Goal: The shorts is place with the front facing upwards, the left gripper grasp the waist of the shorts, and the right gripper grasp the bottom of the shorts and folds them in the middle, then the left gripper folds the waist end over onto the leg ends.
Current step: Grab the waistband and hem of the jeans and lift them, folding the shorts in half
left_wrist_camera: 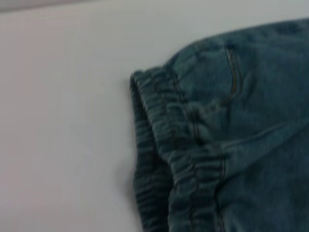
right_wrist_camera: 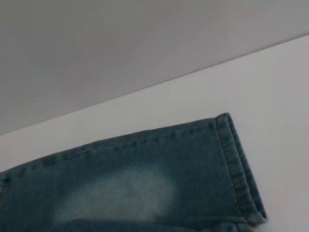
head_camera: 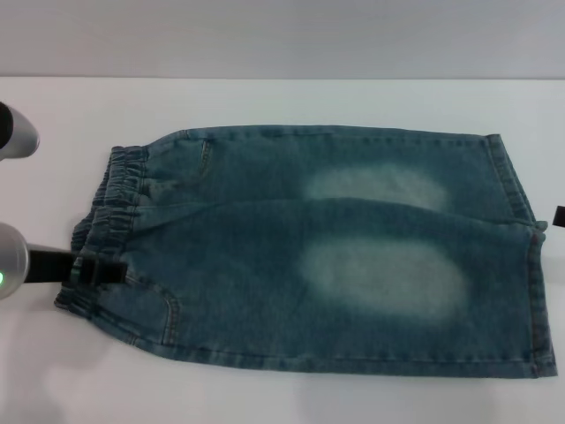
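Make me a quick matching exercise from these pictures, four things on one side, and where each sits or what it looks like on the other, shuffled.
Things:
1. the waist of the shorts
2. the bottom of the shorts
3. the left gripper
4. the table

Descriptions:
A. plain white surface
B. black, at the near corner of the gathered band
C. ruched, on the robot's left
D. straight stitched hems, on the robot's right

Pairs: 1-C, 2-D, 3-B, 4-A

A: What colours do you see on the shorts (head_camera: pixel 309 256)?
B: You see blue denim with two pale faded patches; the waist of the shorts (head_camera: pixel 110 208) is darker blue. The table (head_camera: pixel 265 106) is white.
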`<state>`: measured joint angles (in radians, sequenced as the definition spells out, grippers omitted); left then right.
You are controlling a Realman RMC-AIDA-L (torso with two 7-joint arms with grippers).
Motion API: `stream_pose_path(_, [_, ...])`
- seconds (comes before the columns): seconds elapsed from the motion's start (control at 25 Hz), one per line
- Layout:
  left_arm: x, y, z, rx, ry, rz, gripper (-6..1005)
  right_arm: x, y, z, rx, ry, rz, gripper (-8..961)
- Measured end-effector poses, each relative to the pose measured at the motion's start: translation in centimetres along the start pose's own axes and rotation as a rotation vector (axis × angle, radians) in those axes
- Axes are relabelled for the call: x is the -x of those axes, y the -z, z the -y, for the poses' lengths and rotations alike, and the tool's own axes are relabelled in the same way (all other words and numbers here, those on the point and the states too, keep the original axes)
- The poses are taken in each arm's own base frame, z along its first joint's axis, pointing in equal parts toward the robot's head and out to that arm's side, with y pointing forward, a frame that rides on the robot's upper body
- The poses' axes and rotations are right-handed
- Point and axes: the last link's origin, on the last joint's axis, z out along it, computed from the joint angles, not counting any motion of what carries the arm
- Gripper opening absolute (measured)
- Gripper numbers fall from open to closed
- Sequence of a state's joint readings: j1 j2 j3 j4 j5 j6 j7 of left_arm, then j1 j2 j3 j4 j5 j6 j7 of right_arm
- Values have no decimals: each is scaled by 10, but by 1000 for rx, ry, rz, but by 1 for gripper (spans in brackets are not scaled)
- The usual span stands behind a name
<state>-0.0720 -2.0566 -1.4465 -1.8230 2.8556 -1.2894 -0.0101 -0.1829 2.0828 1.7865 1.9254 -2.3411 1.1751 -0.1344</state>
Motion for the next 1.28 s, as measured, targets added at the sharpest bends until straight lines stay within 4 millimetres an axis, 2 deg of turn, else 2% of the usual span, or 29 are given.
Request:
stream_pose_path(0.28, [5, -2, 4, -21, 12, 43, 809, 3, -5, -3, 10, 16, 7, 787])
stream_pose_path(0.92, [8, -24, 3, -19, 5, 104, 800, 0, -9, -4, 17, 31, -9, 787])
stream_pose_path(1.28, [2, -16, 4, -30, 17, 80, 795, 2, -8, -7, 26, 40, -8, 787])
